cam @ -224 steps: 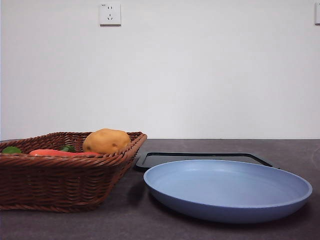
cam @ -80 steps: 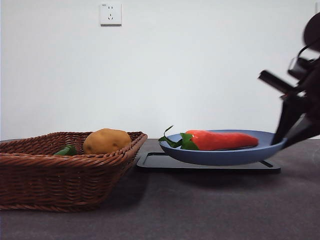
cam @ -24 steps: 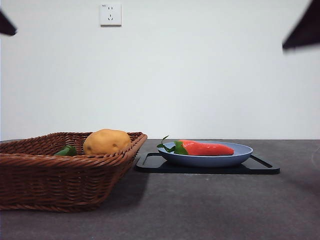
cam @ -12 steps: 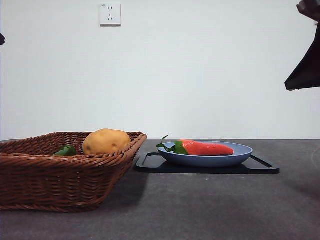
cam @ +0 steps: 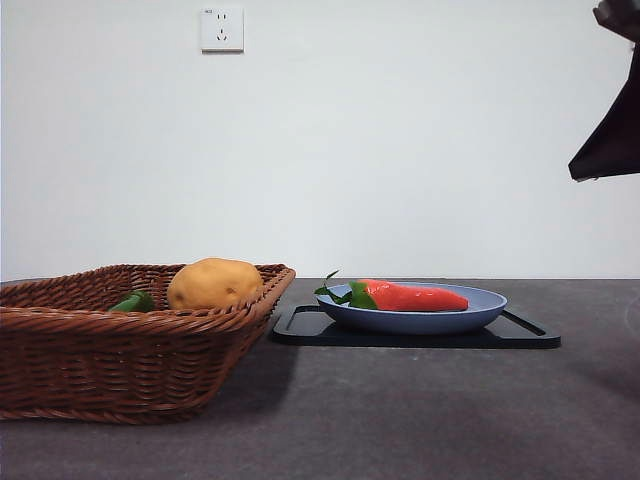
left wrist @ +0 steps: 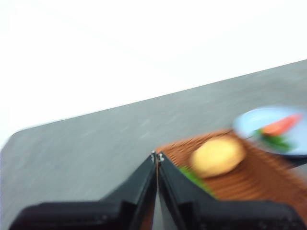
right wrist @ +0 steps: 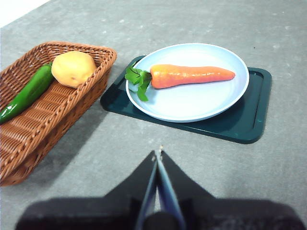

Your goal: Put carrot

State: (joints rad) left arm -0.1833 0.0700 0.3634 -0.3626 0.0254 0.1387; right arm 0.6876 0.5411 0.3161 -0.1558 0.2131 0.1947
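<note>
The orange-red carrot point(cam: 415, 296) point(right wrist: 192, 75) lies on its side in the light blue plate point(cam: 480, 312) point(right wrist: 192, 105), green leaves toward the basket. The plate rests on a dark tray point(cam: 300, 326) point(right wrist: 249, 124). My right gripper point(right wrist: 159, 152) is shut and empty, raised well back from the tray; in the front view it shows only as a black tip point(cam: 608, 140) at the top right. My left gripper point(left wrist: 157, 156) is shut and empty, high beside the basket. In the blurred left wrist view the carrot point(left wrist: 280, 125) is visible far off.
A brown wicker basket point(cam: 90, 355) point(right wrist: 29, 129) point(left wrist: 249, 177) stands left of the tray. It holds a yellow-brown potato point(cam: 213, 284) point(right wrist: 73, 68) point(left wrist: 217, 156) and a green pepper point(cam: 132, 301) point(right wrist: 26, 92). A wall socket point(cam: 222, 29) is behind.
The black tip at the top left edge has left the front view. The right arm's tip, the carrot and the plate have moved: the carrot is now on the plate, and the plate on the tray. The basket is unmoved.
</note>
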